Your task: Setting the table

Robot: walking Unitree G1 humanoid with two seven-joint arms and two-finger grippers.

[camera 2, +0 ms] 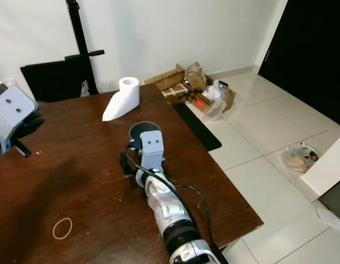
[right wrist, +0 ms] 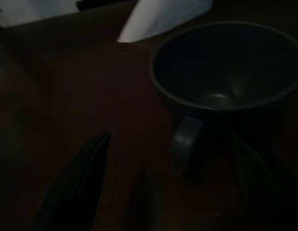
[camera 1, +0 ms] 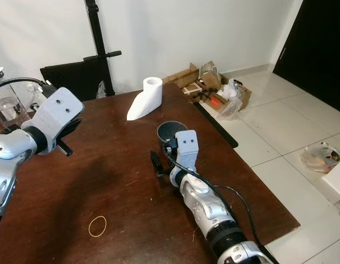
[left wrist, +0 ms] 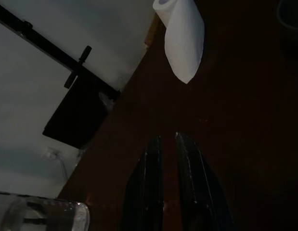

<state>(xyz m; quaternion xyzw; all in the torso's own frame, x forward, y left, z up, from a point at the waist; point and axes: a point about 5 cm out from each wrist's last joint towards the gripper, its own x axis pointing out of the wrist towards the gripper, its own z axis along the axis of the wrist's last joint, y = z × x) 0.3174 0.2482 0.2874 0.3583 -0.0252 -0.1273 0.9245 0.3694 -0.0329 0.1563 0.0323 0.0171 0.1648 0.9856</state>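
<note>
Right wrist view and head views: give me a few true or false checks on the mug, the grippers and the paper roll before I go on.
1. The dark mug stands upright on the wooden table. True.
2. The right gripper is shut on the mug's handle. False: its fingers are spread open, with the handle between them and not yet gripped.
3. The paper towel roll stands on the table beyond the mug, with a sheet hanging loose. True.
4. The left gripper holds the rubber band. False: its fingers are shut on nothing, and the rubber band lies flat on the table.
</note>
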